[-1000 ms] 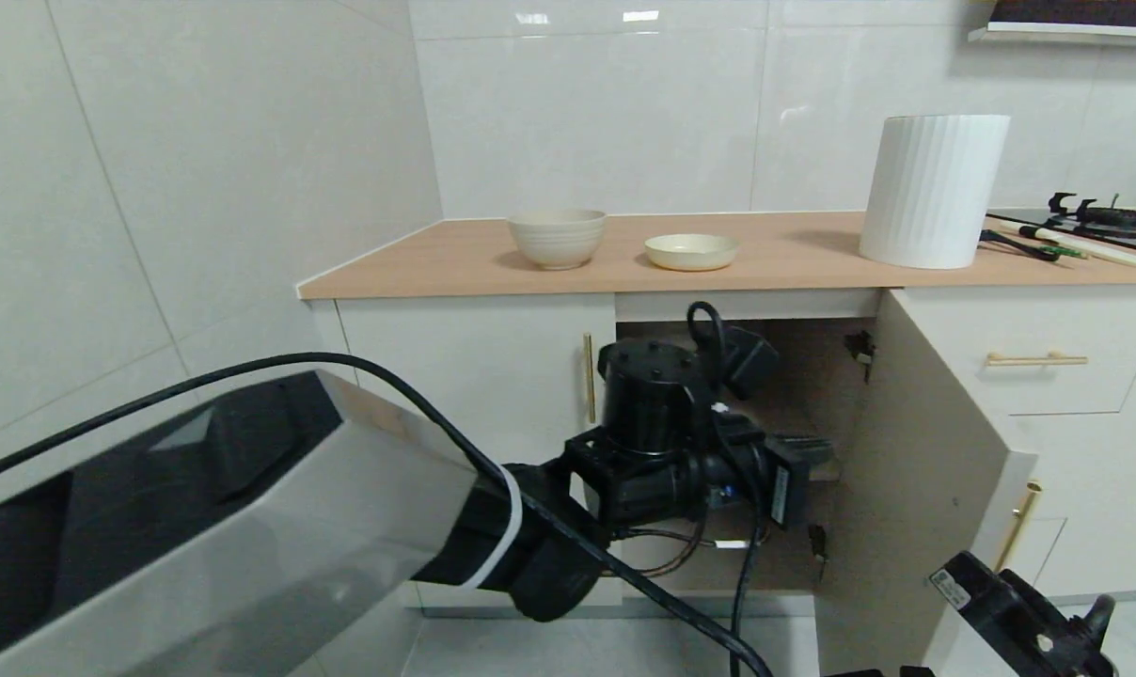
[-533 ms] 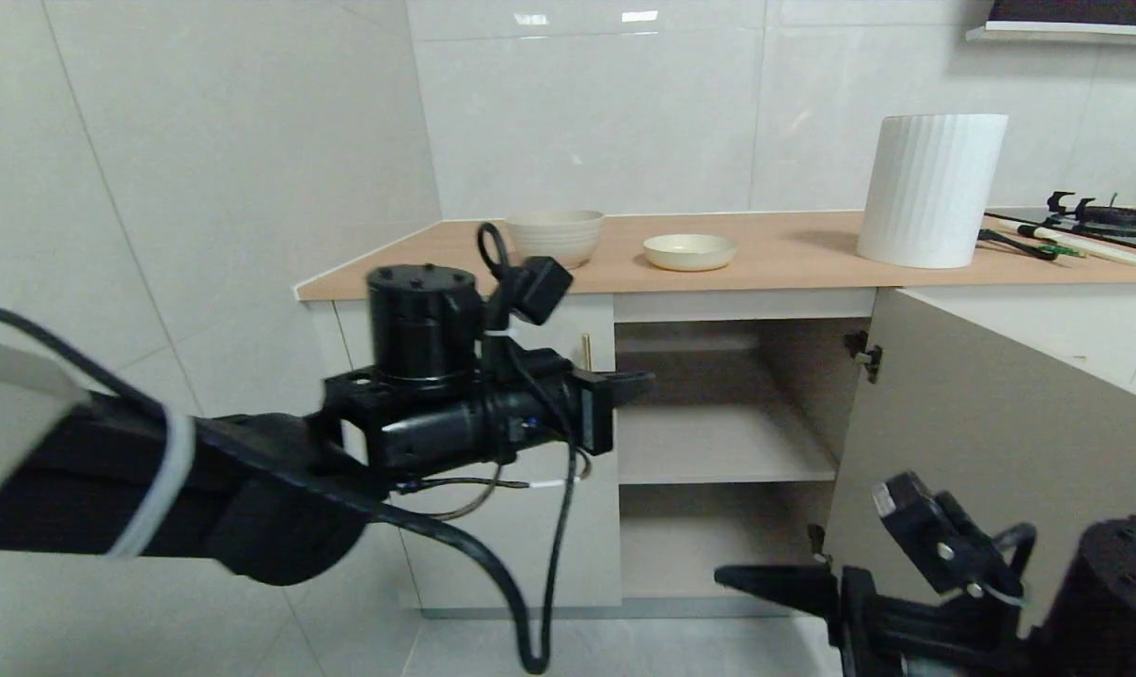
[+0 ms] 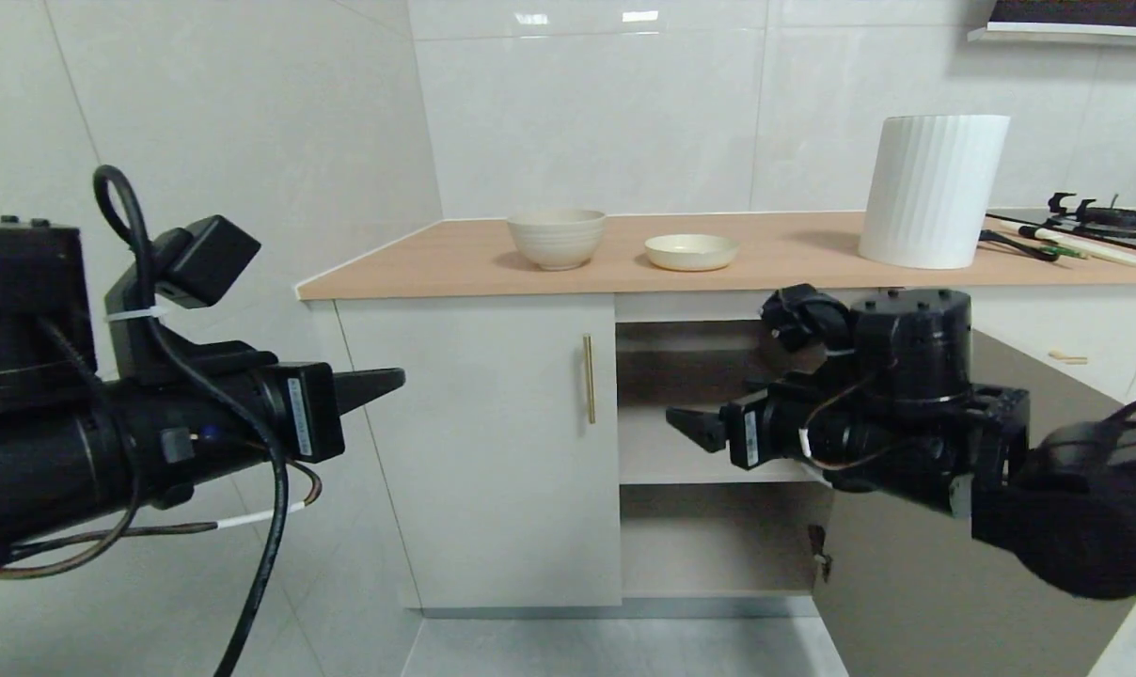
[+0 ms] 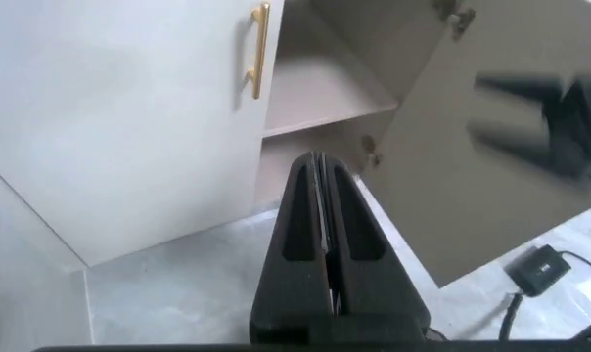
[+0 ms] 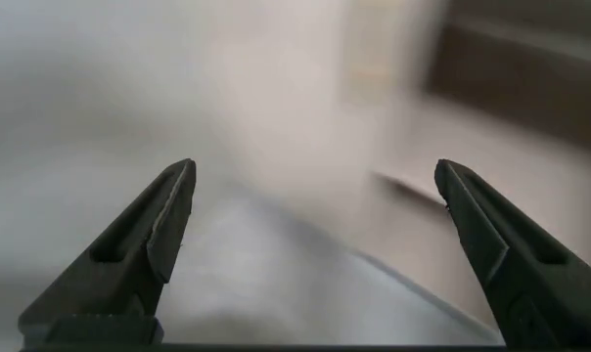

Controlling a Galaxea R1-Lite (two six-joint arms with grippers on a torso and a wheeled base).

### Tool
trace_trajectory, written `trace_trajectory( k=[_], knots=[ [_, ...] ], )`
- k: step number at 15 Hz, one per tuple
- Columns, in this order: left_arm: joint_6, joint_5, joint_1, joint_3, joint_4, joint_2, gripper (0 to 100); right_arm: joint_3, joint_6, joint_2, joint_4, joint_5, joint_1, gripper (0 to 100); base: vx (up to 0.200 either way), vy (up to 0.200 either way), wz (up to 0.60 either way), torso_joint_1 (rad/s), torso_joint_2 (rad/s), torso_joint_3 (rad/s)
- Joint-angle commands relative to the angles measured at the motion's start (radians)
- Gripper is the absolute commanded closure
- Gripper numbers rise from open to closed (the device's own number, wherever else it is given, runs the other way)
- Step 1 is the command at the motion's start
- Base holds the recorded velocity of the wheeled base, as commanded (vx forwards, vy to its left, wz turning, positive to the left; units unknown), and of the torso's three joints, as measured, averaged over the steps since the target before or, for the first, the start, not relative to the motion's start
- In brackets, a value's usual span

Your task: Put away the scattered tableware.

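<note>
**Beige tableware on counter, cupboard compartment exposed**

1. Tableware. The cream bowl (image 3: 557,238) and the shallow cream dish (image 3: 691,251) stand upright on the wood-toned counter (image 3: 812,261). They are near each other but not touching. The bowl is nearer the corner of the tiled wall.

2. Other items on the counter. A tall white ribbed canister (image 3: 935,190) stands to the robot's right, well apart from the dish. Past it, utensils (image 3: 1062,246) lie beside a hob (image 3: 1109,216).

3. Cupboard. The closed door (image 3: 479,451) below the bowl carries a vertical gold handle (image 3: 588,378). The open door (image 3: 907,583) beside it is swung outward and exposes a shelf (image 3: 700,458) inside the compartment below the dish.

4. Left hand (image 3: 380,384). It hangs in the air before the tiled wall, to the left of the closed door and below counter level. Its fingers (image 4: 297,225) are clenched, pressed flat together with nothing between them.

5. Right hand (image 3: 692,430). It hangs in front of the exposed compartment at shelf height. Its fingers (image 5: 154,235) are released, spread wide apart and holding nothing.
</note>
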Motion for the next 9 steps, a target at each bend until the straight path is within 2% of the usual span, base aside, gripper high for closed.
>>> trace_trajectory(
  k=[1, 2, 3, 4, 7, 9],
  knots=[
    [-0.001, 0.001, 0.005, 0.020, -0.002, -0.055, 100, -0.102, -0.007, -0.107, 0.155, -0.059, -0.024, 0, 0.000, 0.000, 0.00, 0.000, 0.00, 0.000],
    [-0.001, 0.000, 0.005, 0.017, -0.002, -0.057, 100, -0.092, 0.000, -0.133, 0.205, -0.064, -0.021, 0, 0.000, 0.000, 0.00, 0.000, 0.00, 0.000],
    [-0.002, -0.002, 0.005, 0.014, -0.003, -0.054, 0, -0.088, 0.001, -0.169, 0.238, -0.065, -0.016, 0, 0.000, 0.000, 0.00, 0.000, 0.00, 0.000],
    [-0.004, -0.002, 0.005, 0.014, -0.005, -0.055, 0, -0.081, 0.015, -0.195, 0.261, -0.065, -0.016, 0, 0.000, 0.000, 0.00, 0.000, 0.00, 0.000],
    [-0.068, -0.006, 0.025, 0.003, -0.082, -0.066, 0, -0.134, 0.105, -0.284, 0.419, -0.059, -0.016, 0, 0.000, 0.000, 0.00, 0.000, 0.00, 0.000],
    [-0.079, -0.006, 0.039, 0.008, -0.114, -0.080, 0, -0.184, 0.153, -0.294, 0.524, -0.030, -0.016, 0, 0.000, 0.000, 0.00, 0.000, 0.00, 0.000]
  ],
)
